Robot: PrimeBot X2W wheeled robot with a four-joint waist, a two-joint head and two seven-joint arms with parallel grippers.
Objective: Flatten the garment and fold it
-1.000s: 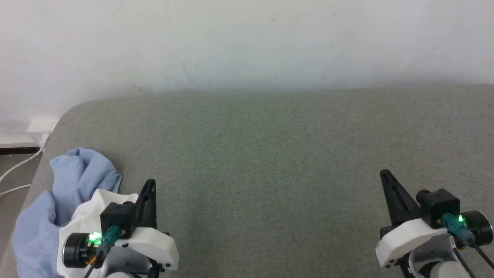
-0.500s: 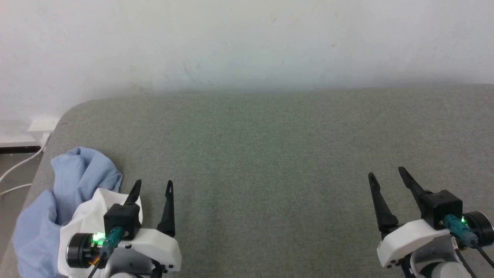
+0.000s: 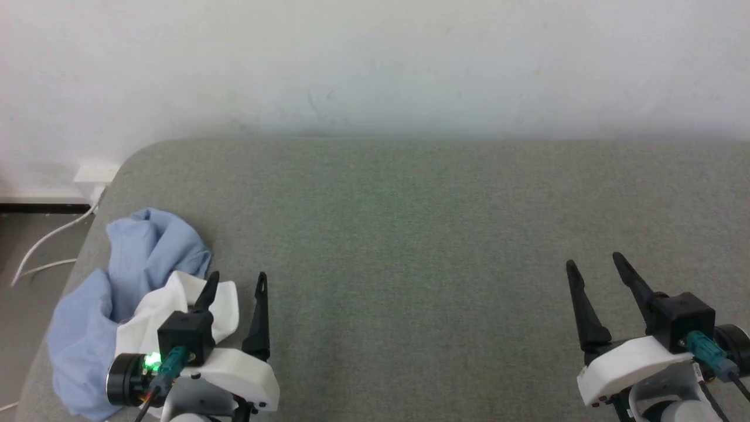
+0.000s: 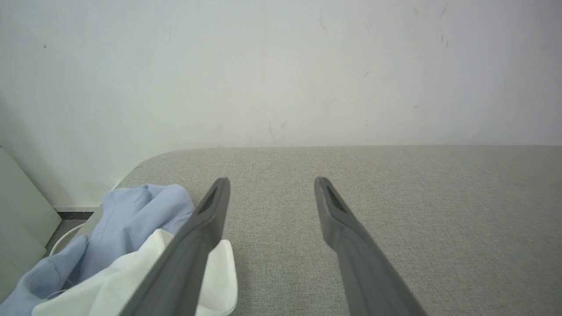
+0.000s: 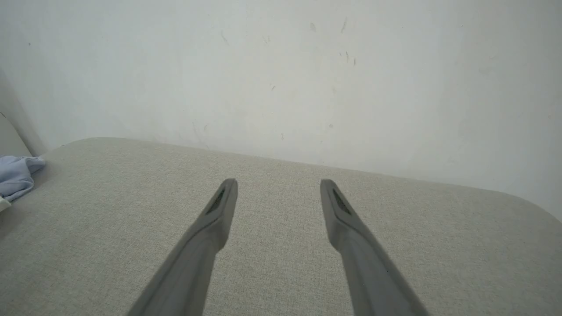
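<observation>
While both arms sat low in the head view, the garment (image 3: 88, 316) lay bunched at the lower left of the frame, on the near-left corner of the grey padded surface (image 3: 410, 234), blue cloth heaped with the white collar (image 3: 176, 296) on top. At lower left the left gripper (image 3: 237, 276) had its fingers spread wide with nothing between them. One finger overlapped the collar, possibly touching it, hard to tell from that angle. At lower right the right gripper (image 3: 593, 261) was spread just as wide and empty, well apart from the garment, over bare surface. A white cable (image 3: 47, 240) ran down the far left edge.

Left wrist view: the left gripper (image 4: 272, 181) was wide apart, bare surface in the gap, with the garment (image 4: 140, 210) at lower left, beside and under the left-hand finger.

Right wrist view: the right gripper (image 5: 279, 181) was apart and empty, with a bit of the garment (image 5: 15, 175) at the left edge.

Progress, as I judged it: none. The garment was neither flattened nor folded. Left to do: grab it, spread it over the open middle, smooth it, fold it.
</observation>
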